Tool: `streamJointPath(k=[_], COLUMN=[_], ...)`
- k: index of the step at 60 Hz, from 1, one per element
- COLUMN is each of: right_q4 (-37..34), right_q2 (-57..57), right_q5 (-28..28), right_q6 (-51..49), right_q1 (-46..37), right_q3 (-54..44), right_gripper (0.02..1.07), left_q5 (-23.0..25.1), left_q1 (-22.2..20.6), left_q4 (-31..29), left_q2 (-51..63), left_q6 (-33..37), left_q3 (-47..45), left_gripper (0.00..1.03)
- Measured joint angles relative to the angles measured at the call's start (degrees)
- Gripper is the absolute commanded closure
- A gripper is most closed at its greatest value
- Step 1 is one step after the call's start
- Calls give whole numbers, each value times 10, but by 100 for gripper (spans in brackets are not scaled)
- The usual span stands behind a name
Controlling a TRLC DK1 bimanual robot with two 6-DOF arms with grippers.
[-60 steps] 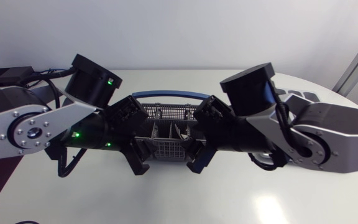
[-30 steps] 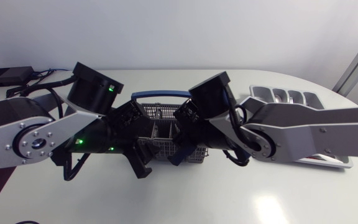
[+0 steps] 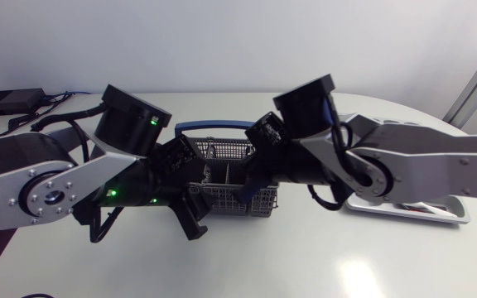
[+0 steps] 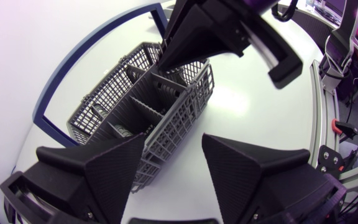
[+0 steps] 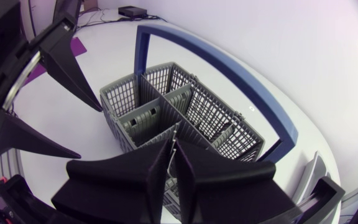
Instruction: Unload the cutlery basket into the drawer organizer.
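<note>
Over the middle of the table, the right arm (image 3: 421, 161) has done nearly all the moving. A second ago its gripper hung spread at the 3 o'clock end of the basket (image 3: 222, 199). Half a second ago it had swung in over the front wall, baring the organizer (image 3: 412, 213). Now the right gripper (image 5: 171, 149) points down into the basket near its 3 o'clock end, and the arm again covers most of the organizer. Its fingers are drawn together with only a slit between them. Whether a piece of cutlery is pinched there I cannot tell.

The left arm (image 3: 48, 178) has only nudged a little toward 3 o'clock. The left gripper (image 4: 174, 140) is released, fingers wide, at the basket's 7 o'clock corner and not clamping it.

My judgement is that a pick is under way or just made, and some cutlery already lies in the organizer.

**Counts:**
- One basket, with one blue handle (image 3: 214, 127) arching over it.
- At least four compartments are visible inside it.
- One organizer, at 3 o'clock of the basket, of which only an edge shows.
- Two arms and two grippers.
- One black box (image 3: 11, 101) with cables, at the table's 10 o'clock corner.
- Cutlery cannot be counted; one metallic glint (image 4: 122, 130) sits in a compartment.
</note>
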Motion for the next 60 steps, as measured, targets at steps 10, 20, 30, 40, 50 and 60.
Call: streamJointPath(k=[10,20,30,40,50,60], right_q4=[-31,-53,-71,-77,-74,-70], right_q2=[-43,-75,-121,-138,-135,-129], right_q5=[-64,-135,-190,-201,-186,-183], right_q6=[15,25,27,26,13,1], right_q1=[-41,-86,-126,-141,-128,-120], right_q3=[4,12,12,18,2,-23], right_gripper=[95,95,95,94,77,65], left_q5=[-3,-3,-3,-3,-3,-3], left_q1=[-9,-27,-43,-53,-47,-21], left_q4=[25,59,80,99,97,78], left_q2=[11,22,37,61,61,20], left_q6=[4,14,24,30,34,46], left_q3=[0,2,21,47,48,39], left_gripper=[35,32,28,27,27,26])
